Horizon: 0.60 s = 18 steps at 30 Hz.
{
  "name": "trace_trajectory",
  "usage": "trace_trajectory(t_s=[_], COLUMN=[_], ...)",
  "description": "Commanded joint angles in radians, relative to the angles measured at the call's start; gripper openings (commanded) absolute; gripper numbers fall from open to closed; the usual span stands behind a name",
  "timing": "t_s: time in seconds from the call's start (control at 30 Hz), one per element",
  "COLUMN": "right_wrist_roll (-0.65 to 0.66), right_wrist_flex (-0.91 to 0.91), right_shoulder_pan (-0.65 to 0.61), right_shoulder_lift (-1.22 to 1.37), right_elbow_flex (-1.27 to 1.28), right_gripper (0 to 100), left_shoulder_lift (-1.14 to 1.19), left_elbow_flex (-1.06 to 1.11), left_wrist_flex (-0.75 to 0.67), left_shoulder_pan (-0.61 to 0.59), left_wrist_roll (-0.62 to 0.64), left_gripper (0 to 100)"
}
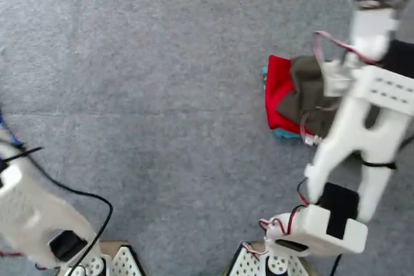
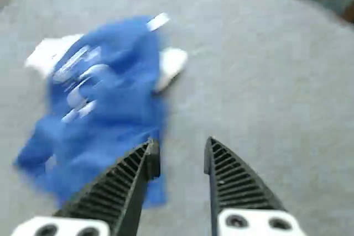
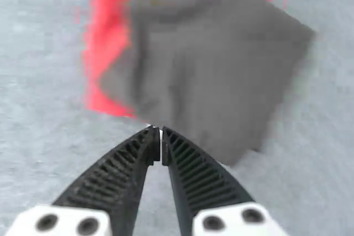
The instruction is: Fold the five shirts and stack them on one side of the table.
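Note:
A crumpled blue shirt [image 2: 99,103] with white print lies on the grey table cloth. My left gripper [image 2: 181,143] is moving, partly open, high above the table, with nothing between its fingers. At the right of the table sits a stack: a dark grey shirt [image 1: 310,92] on top of a red shirt [image 1: 277,88], with a teal shirt [image 1: 284,134] peeking out beneath. The right arm [image 1: 362,95] stretches over this stack. My right gripper [image 3: 161,132] is shut and empty, its tips at the edge of the dark grey shirt [image 3: 210,64], which covers most of the red shirt [image 3: 108,42].
The grey cloth [image 1: 162,95] covers the whole table, flat and bare through the middle. The left arm [image 1: 32,218] and its black cable [image 1: 97,201] sit at the near left corner. The arms' bases stand at the near edge.

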Motion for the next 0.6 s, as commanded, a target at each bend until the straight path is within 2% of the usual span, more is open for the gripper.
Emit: trace_trajectory(t_s=[0.0,0.1,0.27,0.43,0.5,0.57], right_wrist_roll=[-0.063,-0.123,-0.163,-0.164,-0.164,-0.164], right_wrist_flex=[0.000,0.000,0.000,0.003,0.005,0.006], right_shoulder_pan=[-0.117,-0.176,-0.239,-0.256,-0.256,-0.255], right_shoulder_lift=[0.018,0.053,0.085,0.082,0.081,0.081], right_elbow_flex=[0.001,0.007,0.007,0.010,0.008,0.010], right_gripper=[1.8,1.7,1.7,1.7,1.6,1.6], left_shoulder_lift=[-0.170,-0.221,-0.241,-0.233,-0.241,-0.250], left_elbow_flex=[0.387,0.685,1.058,1.279,1.371,1.429], left_wrist_flex=[-0.012,-0.161,-0.563,-0.962,-1.073,-1.119], left_shoulder_pan=[-0.136,-0.217,-0.286,-0.266,-0.234,-0.205], left_wrist_roll=[-0.106,-0.118,-0.044,0.086,0.109,0.109], left_gripper=[17,17,17,17,17,17])
